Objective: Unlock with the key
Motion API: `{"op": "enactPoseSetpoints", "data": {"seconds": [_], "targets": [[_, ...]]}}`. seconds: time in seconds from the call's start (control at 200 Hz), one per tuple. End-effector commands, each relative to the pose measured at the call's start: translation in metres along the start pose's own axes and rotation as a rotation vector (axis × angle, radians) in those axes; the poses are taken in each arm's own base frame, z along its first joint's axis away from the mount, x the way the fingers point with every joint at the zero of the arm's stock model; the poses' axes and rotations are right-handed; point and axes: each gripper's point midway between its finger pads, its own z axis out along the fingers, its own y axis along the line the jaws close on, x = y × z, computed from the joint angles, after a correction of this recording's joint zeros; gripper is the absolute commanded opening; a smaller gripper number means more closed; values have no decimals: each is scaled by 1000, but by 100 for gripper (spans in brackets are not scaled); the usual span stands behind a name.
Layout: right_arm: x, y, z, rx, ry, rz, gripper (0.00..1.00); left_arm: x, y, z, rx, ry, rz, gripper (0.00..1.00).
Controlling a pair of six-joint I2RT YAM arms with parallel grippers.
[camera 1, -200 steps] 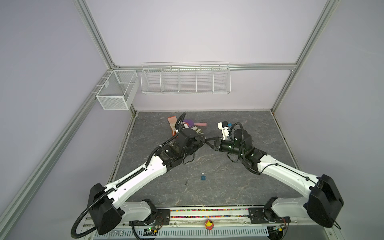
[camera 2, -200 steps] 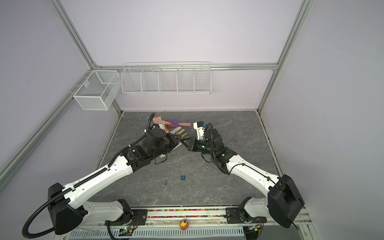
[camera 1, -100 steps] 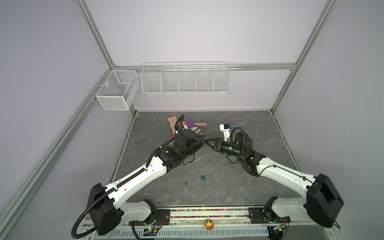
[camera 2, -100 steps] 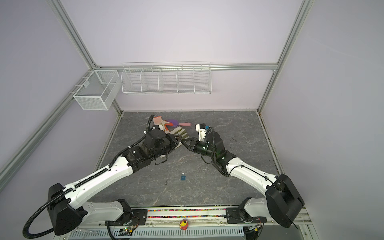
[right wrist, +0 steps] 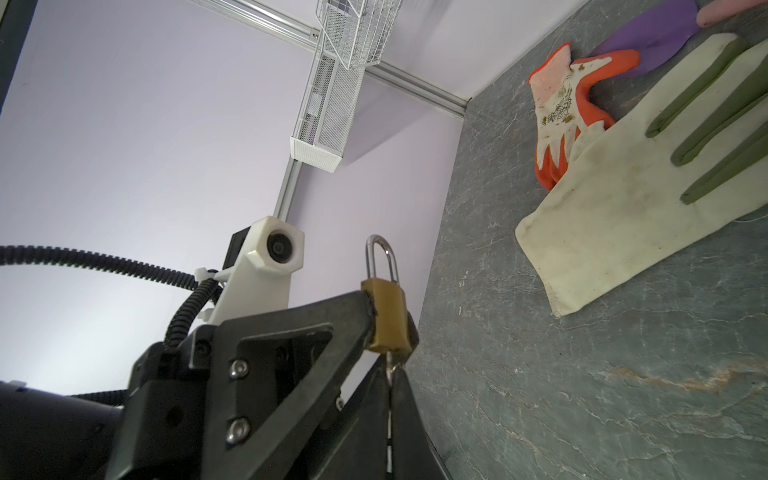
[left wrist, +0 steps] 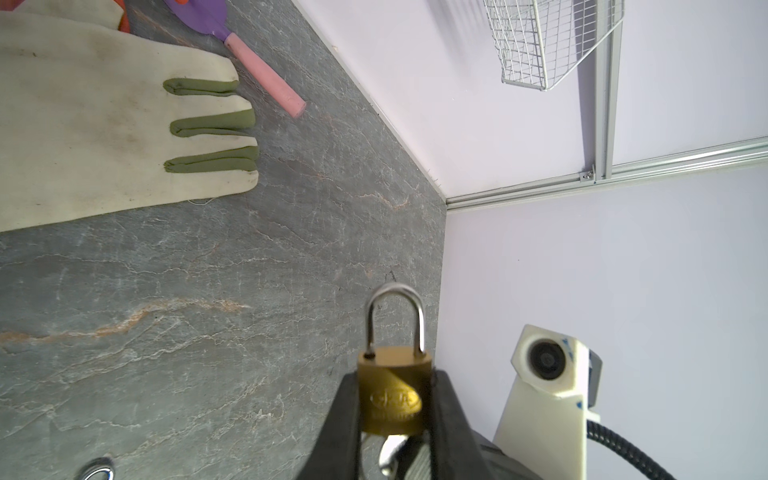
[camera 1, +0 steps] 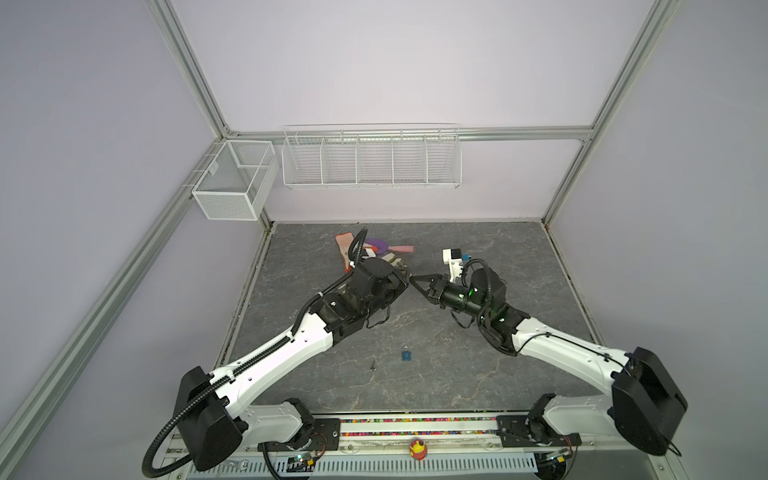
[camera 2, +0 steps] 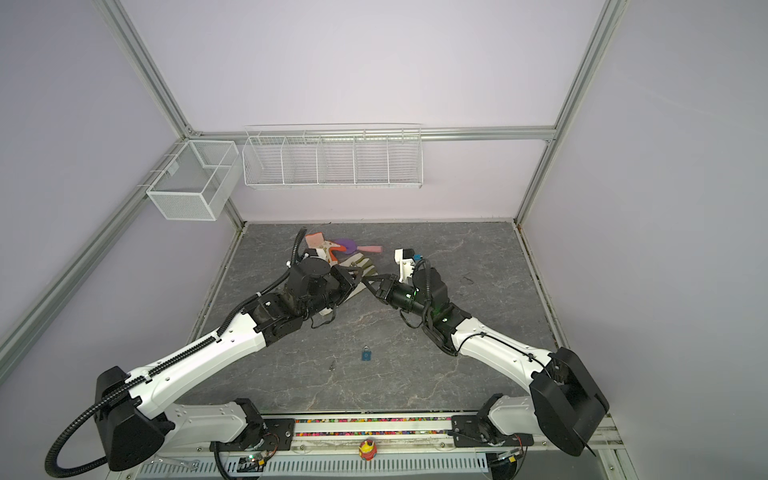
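- Above the desk (camera 1: 498, 249) the left gripper (left wrist: 395, 376), clamping a brass padlock (left wrist: 392, 399), meets the right gripper (right wrist: 390, 370) pinching its key (left wrist: 388, 455): no passage between.
- Cream glove (left wrist: 104, 124), orange glove (right wrist: 559, 95), purple trowel (left wrist: 203, 16) crowd the desk behind the left gripper.
- Blue padlock (camera 1: 406, 355) lies in front; right rear desk is open.

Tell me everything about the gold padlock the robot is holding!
The padlock is small, with a brass-coloured metal body bearing a stamped oval logo and a shiny silver shackle whose legs both sit in the body, so it looks locked. The left gripper pinches its sides, holding it off the table. A silver key, pinched by the right gripper, enters its bottom. Nothing else touches it.
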Motion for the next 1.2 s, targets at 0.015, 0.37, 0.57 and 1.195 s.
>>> {"op": "enactPoseSetpoints", "data": {"seconds": [0.015,0.37,0.57,1.195], "targets": [[7,24,0,-85,17,15,6,15,-18,-5,79,68,-17,0],[8,0,-23,201,28,-330,8,7,5,-4,-25,31,75,0],[4,1,-40,275,39,-447,24,6,29,-4,-106,45,169,0],[-4,-37,-18,496,447,-671,72,31,59,-17,134,31,1136,0]]}}
